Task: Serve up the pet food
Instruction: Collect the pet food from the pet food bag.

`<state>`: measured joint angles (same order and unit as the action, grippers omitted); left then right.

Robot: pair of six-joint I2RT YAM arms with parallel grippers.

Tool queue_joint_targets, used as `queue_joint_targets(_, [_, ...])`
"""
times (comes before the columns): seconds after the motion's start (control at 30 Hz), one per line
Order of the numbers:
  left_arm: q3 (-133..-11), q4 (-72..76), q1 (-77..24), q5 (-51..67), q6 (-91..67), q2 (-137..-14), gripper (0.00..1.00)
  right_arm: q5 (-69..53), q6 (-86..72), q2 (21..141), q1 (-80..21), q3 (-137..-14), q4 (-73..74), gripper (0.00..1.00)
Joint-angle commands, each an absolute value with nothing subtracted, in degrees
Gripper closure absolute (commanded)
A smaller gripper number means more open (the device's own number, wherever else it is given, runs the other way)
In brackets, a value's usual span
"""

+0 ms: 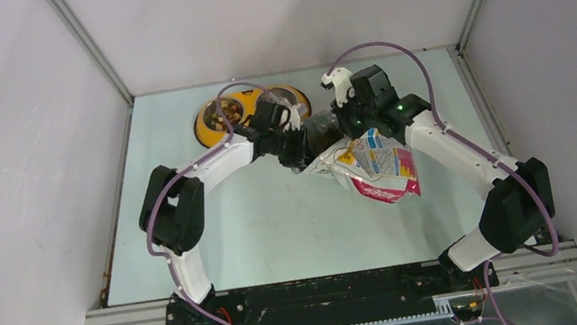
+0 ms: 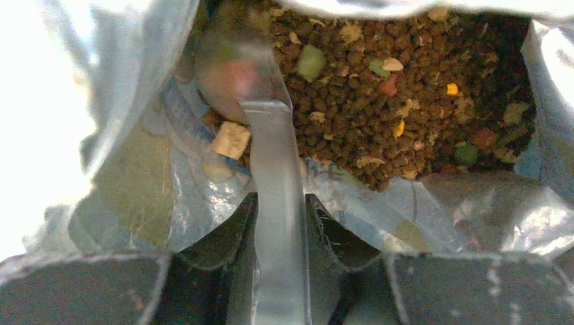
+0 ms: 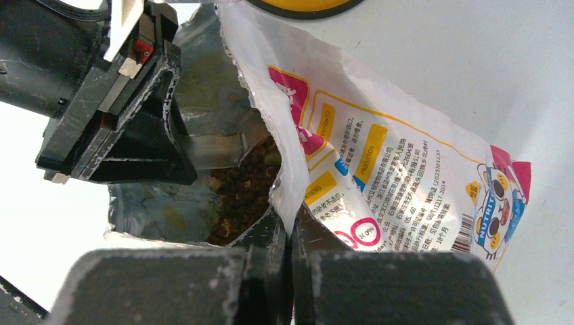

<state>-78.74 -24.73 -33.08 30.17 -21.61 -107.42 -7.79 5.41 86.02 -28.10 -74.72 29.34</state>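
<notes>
Both clenched, left claw (image 2: pixel 281 227) gripping scoop (image 2: pixel 233 68) at pet food (image 2: pixel 406 108), right claw (image 3: pixel 291 237) pinching bag (image 3: pixel 406 169) rim

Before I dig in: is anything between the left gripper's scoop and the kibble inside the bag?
Nothing visible. The scoop has its bowl at the edge of the kibble inside the bag, whose rim the right gripper pinches.
</notes>
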Motion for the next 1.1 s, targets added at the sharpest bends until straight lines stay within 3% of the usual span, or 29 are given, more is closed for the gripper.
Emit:
queue_joint_targets(0.0, [-75.71, -18.94, -34.28, 38.35, -25.06, -109.48, 1.0, -9.02, 5.89, 82.71, -27.37, -74.77, 31.42, 1.0])
queue_joint_targets(0.6, [-63.74, 10.57, -35.95, 54.14, -43.38, -103.86, 1.0, -11.15, 13.01, 83.54, -21.77, -74.71, 36.29, 1.0])
queue_joint_targets(1.07, [-57.34, 31.23, -35.74, 57.17, -56.45, -97.78, 1.0, -15.8, 13.8, 83.13, -18.98, -74.74, 40.38, 1.0])
